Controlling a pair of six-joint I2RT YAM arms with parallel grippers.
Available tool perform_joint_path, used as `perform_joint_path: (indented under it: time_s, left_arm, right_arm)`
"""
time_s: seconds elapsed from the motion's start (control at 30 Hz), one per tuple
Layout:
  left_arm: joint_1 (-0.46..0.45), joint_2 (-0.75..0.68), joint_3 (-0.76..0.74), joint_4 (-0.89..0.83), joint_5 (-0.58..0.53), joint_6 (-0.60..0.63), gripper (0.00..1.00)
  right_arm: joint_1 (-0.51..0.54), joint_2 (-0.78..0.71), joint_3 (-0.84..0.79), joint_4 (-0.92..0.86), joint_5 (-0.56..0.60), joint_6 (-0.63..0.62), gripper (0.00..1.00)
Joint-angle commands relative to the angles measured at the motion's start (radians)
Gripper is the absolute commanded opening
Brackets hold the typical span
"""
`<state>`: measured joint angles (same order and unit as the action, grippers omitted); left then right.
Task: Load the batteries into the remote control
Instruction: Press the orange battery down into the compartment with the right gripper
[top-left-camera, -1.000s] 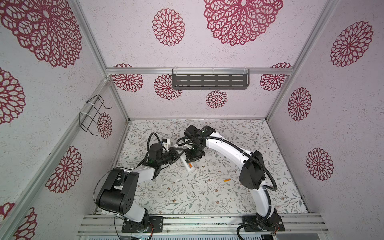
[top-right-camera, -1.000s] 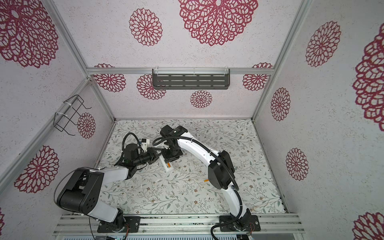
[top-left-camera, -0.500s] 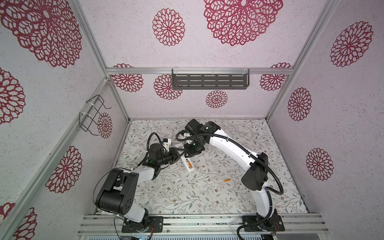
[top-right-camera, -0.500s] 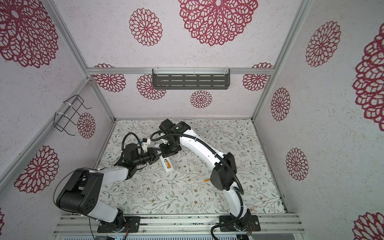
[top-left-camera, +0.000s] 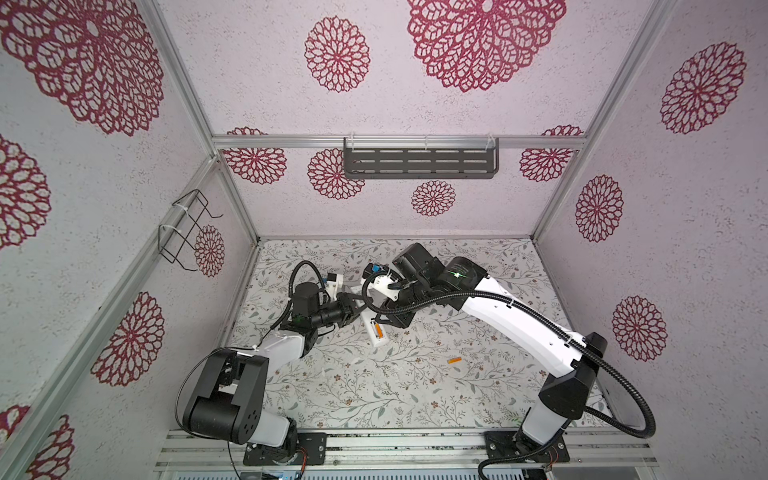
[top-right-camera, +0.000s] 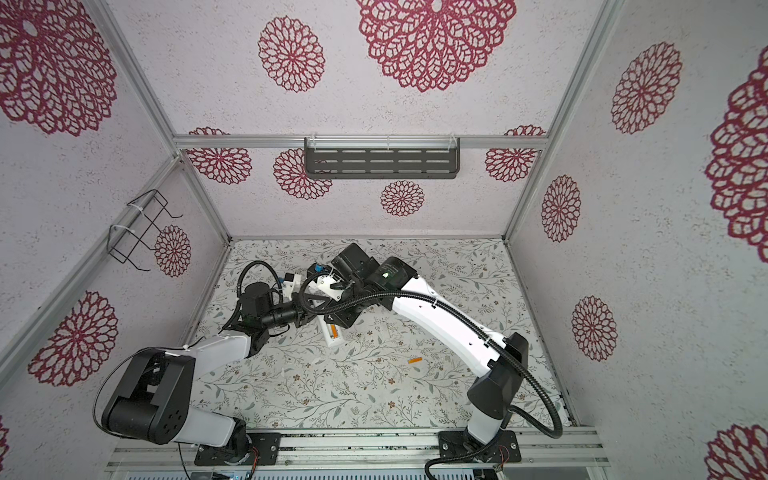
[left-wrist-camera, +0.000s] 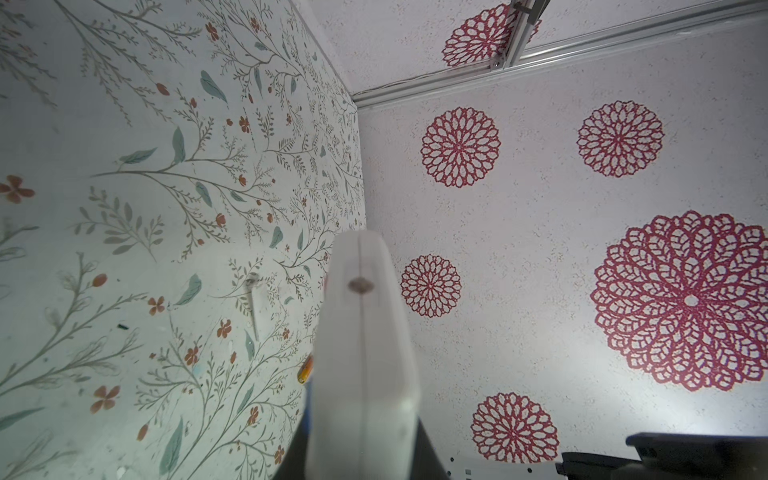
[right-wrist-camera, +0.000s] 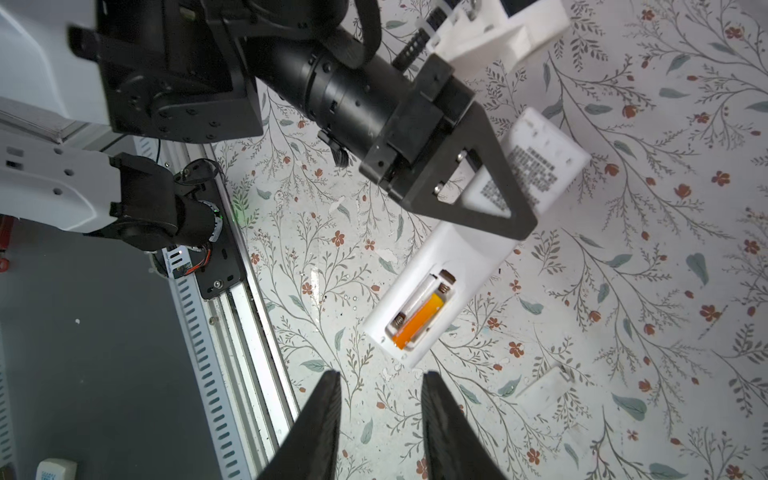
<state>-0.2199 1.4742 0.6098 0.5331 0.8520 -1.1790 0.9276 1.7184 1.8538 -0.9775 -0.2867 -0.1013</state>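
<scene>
— One battery sits in the remote control, clenched in my left jaws; right jaws are parted, empty
— Risk?
— The second battery on the table may roll when pinched

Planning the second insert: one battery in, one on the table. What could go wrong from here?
1. The loose battery lies bare on the table, away from the remote control. It may roll as the open right gripper closes on it.
2. The left gripper clamps the remote mid-body only, so pressing at the compartment end could pivot it.
3. The seated battery is uncovered beside the second slot and could be knocked out.
</scene>
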Motion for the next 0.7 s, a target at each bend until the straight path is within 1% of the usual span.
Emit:
perform_joint_path:
  time_s: [0.0, 0.17, 0.3, 0.67]
  left_arm:
    - [0.007, -0.029, 0.040, -0.019, 0.040, 0.000, 0.00]
    - [0.007, -0.035, 0.041, -0.016, 0.055, -0.008, 0.00]
    - [0.007, -0.038, 0.041, -0.014, 0.059, -0.014, 0.00]
    - [0.007, -0.046, 0.034, 0.027, 0.074, -0.046, 0.00]
  right_arm:
    - [0.032, 0.021, -0.004, -0.006, -0.013, -0.088, 0.36]
    - [0.046, 0.036, 0.001, -0.036, -0.022, -0.140, 0.31]
    - [0.050, 0.038, -0.009, -0.052, -0.022, -0.173, 0.31]
    - [0.055, 0.022, -0.076, -0.054, 0.055, -0.206, 0.28]
